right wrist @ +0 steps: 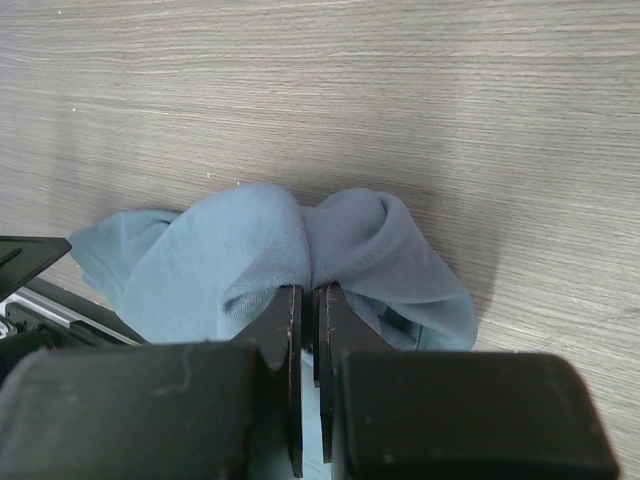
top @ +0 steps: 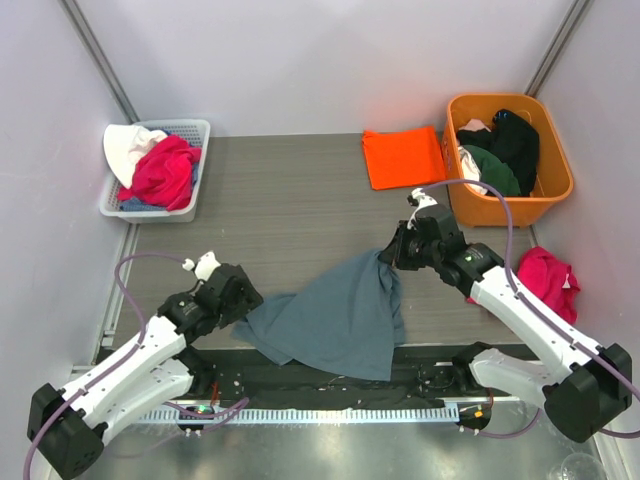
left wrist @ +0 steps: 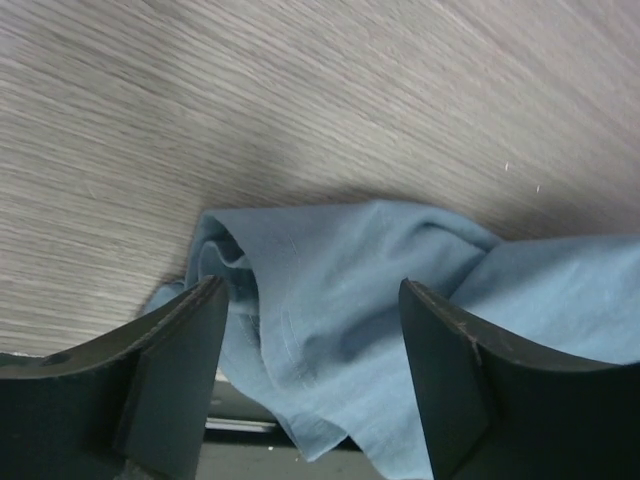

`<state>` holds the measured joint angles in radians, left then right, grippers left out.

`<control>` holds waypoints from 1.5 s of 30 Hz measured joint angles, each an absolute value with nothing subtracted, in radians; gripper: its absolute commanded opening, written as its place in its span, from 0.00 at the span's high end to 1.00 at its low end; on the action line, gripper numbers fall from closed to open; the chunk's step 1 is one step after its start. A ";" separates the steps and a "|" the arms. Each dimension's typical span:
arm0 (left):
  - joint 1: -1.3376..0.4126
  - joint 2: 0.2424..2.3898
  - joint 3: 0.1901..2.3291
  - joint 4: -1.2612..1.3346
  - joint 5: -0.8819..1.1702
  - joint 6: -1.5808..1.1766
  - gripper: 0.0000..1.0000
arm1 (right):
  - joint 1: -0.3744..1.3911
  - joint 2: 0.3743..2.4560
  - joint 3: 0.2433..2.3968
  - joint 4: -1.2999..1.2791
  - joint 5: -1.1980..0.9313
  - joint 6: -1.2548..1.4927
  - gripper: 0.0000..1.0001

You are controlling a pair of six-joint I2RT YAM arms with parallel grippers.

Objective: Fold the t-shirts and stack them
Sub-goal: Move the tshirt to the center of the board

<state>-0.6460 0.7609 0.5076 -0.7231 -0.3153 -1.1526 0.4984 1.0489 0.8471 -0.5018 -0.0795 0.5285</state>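
The slate blue-grey t-shirt (top: 330, 315) lies crumpled at the table's near edge, partly draped over it. My right gripper (top: 392, 255) is shut on the shirt's upper right corner, and the cloth (right wrist: 230, 250) bunches around its tips (right wrist: 308, 290). My left gripper (top: 250, 305) is at the shirt's left corner. Its jaws (left wrist: 312, 285) stand open on either side of a rumpled fold (left wrist: 340, 300), apart from it. The bright orange t-shirt (top: 402, 157) lies folded flat at the back right.
An orange plastic tub (top: 555, 185) holding dark and white clothes stands at the back right. A white basket (top: 205, 160) with red and white garments stands at the back left. A pink cloth (top: 548, 280) lies by the right arm.
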 measured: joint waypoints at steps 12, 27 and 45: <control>-0.648 0.858 0.496 -0.682 -0.368 -1.176 0.43 | 0.498 1.024 0.841 -0.509 -0.068 0.530 0.99; -0.648 0.920 0.467 -0.627 -0.374 -1.180 0.78 | 0.498 1.021 0.838 -0.517 -0.054 0.530 0.99; -0.648 0.992 1.096 -0.775 -0.567 -0.912 1.00 | 0.498 0.986 0.958 -0.597 0.040 0.522 0.99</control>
<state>-0.6483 0.9916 1.0958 -0.7746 -0.5674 -0.9123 0.4984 0.9855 0.9581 -0.5968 0.0399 0.5220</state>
